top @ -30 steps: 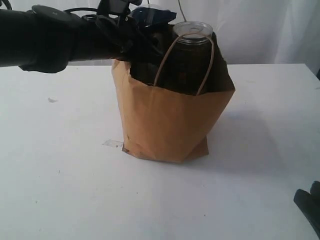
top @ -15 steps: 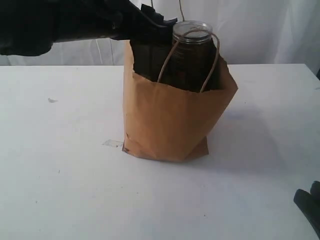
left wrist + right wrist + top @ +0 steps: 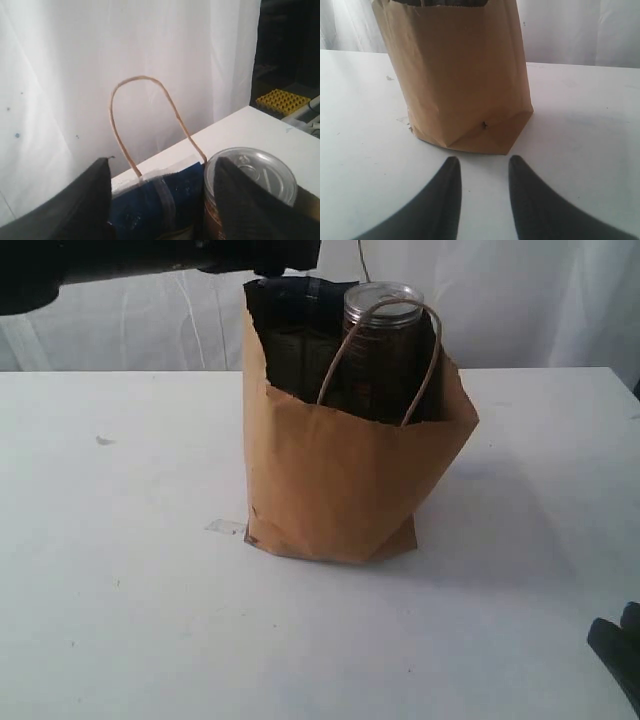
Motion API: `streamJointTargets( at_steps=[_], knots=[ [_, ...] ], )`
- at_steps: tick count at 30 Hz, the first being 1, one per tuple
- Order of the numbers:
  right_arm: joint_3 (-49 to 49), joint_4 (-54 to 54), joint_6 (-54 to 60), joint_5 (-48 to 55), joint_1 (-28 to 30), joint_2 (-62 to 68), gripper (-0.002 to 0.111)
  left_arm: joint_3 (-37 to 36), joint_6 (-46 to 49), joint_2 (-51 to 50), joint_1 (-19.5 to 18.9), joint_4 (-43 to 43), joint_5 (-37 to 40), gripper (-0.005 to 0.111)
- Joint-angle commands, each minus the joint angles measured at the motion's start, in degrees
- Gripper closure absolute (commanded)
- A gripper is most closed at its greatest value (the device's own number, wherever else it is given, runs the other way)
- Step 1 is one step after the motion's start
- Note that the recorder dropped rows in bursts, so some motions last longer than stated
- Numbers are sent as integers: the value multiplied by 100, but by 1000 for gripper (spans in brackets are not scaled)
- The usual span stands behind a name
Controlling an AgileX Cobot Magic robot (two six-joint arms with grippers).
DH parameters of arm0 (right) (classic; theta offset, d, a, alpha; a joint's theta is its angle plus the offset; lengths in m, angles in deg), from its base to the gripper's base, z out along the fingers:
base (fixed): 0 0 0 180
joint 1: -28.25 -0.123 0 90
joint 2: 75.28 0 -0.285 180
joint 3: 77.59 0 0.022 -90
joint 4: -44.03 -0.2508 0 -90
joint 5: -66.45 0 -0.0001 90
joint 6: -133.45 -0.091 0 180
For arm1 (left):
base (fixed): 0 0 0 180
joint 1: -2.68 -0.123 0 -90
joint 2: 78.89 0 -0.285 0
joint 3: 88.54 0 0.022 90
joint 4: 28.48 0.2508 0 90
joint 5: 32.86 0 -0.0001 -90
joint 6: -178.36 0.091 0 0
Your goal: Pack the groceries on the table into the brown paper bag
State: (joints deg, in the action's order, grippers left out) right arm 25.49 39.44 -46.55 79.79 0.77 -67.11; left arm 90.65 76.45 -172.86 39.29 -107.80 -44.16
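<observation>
Brown paper bag [image 3: 350, 480] stands upright on the white table [image 3: 120, 600]. It is kraft brown, creased, with folded bottom corners, and its mouth is open with an uneven rim that sits higher on the left arm's side. One thin cord handle [image 3: 432, 350] loops up across the front of the mouth. A second loop [image 3: 140, 78] shows in the left wrist view at the bag's far rim, against the white curtain [image 3: 65, 75].

The silver-topped tin [image 3: 385, 295] stands inside the bag with its pull-tab lid poking above the rim. The dark-blue pasta packet [image 3: 290, 302] stands just beside it in the bag, its top also above the rim. The rest of the bag's inside is dark and I cannot tell what is there.

A small pale scrap [image 3: 225, 527] lies on the table, touching or nearly touching the bag's lower corner.

Left gripper [image 3: 161, 167] hangs just above the bag's mouth. Its jaws are spread wide and hold nothing, with the packet top [image 3: 150, 205] and the tin lid [image 3: 257, 167] below them.

Right gripper [image 3: 483, 162] is held well above the table, near the bag but apart from it. Its jaws are parted with only bare table between them.
</observation>
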Motion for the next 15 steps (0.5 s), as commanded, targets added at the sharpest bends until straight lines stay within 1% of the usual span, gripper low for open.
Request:
streamJointTargets(
  at_steps=[1, 3, 5, 6, 7, 8, 9, 12, 13, 14, 15],
  knots=[
    [-30, 32, -118, -14, 33, -38, 77, 21, 716, 300, 11, -788, 18, 56],
    [-30, 32, -105, -14, 33, -38, 77, 21, 1084, 419, 11, -1111, -81, 67],
    [-30, 32, -105, -14, 33, -38, 77, 21, 1519, 523, 11, -1667, -407, 80],
    [-30, 32, -117, -14, 33, -38, 77, 21, 1831, 593, 11, -2054, -687, 87],
    [-30, 32, -131, -14, 33, -38, 77, 21, 2114, 660, 11, -2062, -1034, 95],
    [-30, 32, -131, -14, 33, -38, 77, -8, 2190, 712, 11, -2062, -1354, 103],
    [-30, 32, -131, -14, 33, -38, 77, -61, 2256, 797, 11, -2062, -1799, 107],
    [-30, 32, -131, -14, 33, -38, 77, -360, 2304, 1080, 11, -2062, -2812, 107],
    [-30, 32, -131, -14, 33, -38, 77, -522, 2366, 1210, 11, -2062, -2982, 107],
    [-30, 32, -131, -14, 33, -38, 77, -707, 2440, 1364, 11, -2062, -2995, 107],
    [-30, 32, -131, -14, 33, -38, 77, -904, 2467, 1570, 11, -2062, -2842, 107]
  ],
)
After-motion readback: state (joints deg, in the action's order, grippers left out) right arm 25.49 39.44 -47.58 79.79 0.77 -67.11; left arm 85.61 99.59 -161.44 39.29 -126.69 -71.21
